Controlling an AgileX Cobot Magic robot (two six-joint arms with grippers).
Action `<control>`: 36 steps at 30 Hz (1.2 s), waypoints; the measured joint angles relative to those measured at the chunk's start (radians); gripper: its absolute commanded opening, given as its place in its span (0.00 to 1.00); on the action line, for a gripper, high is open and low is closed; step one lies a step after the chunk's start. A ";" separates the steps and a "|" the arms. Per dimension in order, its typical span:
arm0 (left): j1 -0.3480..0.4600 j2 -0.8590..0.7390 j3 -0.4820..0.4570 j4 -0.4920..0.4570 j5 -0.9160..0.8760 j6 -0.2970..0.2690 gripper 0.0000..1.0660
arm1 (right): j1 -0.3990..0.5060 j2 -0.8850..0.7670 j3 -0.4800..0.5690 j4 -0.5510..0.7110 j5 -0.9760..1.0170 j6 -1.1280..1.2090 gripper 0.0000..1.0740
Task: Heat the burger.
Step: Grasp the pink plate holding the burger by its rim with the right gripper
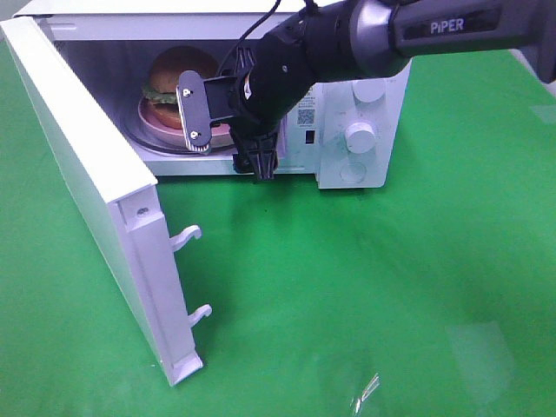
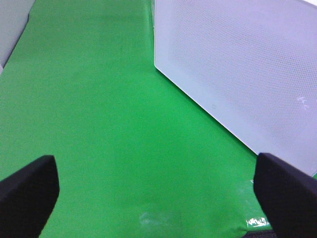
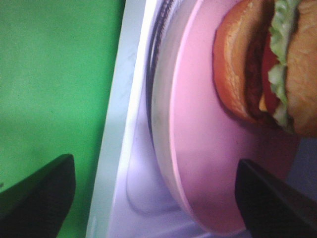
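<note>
The burger (image 1: 178,74) (image 3: 267,64), with a golden bun and green lettuce, sits on a pink plate (image 1: 156,122) (image 3: 208,148) inside the open microwave (image 1: 369,95). My right gripper (image 1: 230,148) (image 3: 153,166) hovers at the oven's mouth, just in front of the plate. It is open, its fingers spread to either side of the plate's near rim with nothing clamped. My left gripper (image 2: 156,163) is open wide over bare green cloth, beside the outer face of the door (image 2: 237,74). The left arm does not show in the exterior view.
The microwave door (image 1: 78,174) swings far out toward the front left, its latch hooks (image 1: 187,236) sticking out. A glass turntable (image 1: 143,139) lies under the plate. Control knobs (image 1: 360,136) sit on the oven's right panel. Green cloth (image 1: 365,295) covers the table.
</note>
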 measured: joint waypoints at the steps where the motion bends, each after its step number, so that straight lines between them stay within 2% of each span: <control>1: 0.000 0.000 0.000 0.000 0.000 0.000 0.94 | 0.000 0.000 0.000 0.000 0.000 0.000 0.78; 11: 0.000 0.000 0.000 0.000 0.000 0.000 0.94 | 0.011 0.110 -0.139 0.044 0.003 0.001 0.77; 22: 0.000 0.000 0.000 0.006 0.000 0.000 0.94 | 0.012 0.197 -0.225 0.068 -0.001 0.021 0.74; 27: 0.000 0.000 0.000 0.008 0.000 0.000 0.94 | 0.012 0.212 -0.231 0.072 -0.002 0.021 0.72; 34: 0.000 0.000 0.000 0.015 0.000 0.000 0.94 | 0.012 0.231 -0.240 0.095 -0.007 0.021 0.60; 35: 0.000 0.000 0.000 0.016 0.000 0.000 0.94 | 0.012 0.231 -0.240 0.097 -0.010 0.021 0.51; 36: 0.000 0.000 0.000 0.016 0.000 0.000 0.94 | 0.012 0.231 -0.240 0.097 -0.010 0.021 0.51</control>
